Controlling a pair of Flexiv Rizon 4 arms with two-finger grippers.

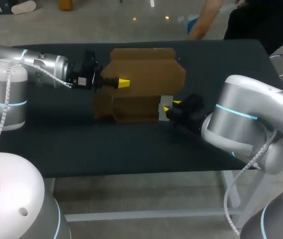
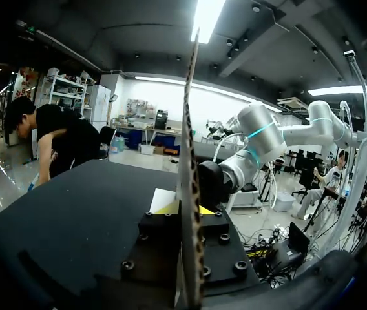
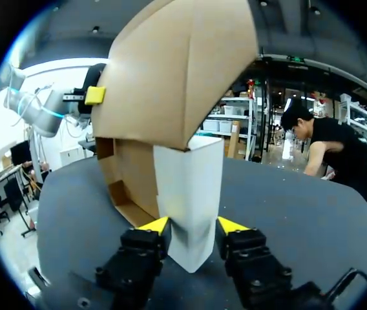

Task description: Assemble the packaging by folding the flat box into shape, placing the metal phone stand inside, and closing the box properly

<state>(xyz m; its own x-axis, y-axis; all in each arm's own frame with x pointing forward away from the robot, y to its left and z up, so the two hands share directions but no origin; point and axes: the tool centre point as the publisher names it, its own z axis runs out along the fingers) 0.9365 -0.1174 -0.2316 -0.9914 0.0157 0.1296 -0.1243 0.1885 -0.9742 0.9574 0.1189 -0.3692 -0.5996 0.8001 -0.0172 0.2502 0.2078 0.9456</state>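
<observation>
Head view: cardboard box [image 1: 141, 74], half-formed, on tabletop [image 1: 57, 144]
Its panel [image 2: 190, 161] was clamped upright by left fingers [image 1: 123, 83]; right fingers [image 3: 152, 225] were open around white insert [image 3: 190, 194], likely to brace it for folding

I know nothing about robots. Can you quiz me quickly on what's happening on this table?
1. True or false: the cardboard box lies fully flat on the table.
2. What is between the fingers of the right gripper? A) a white piece B) a red cup C) nothing
3. Fill in: the left gripper is clamped on the ___.
Key: 1 false; 2 A; 3 cardboard box.
</observation>
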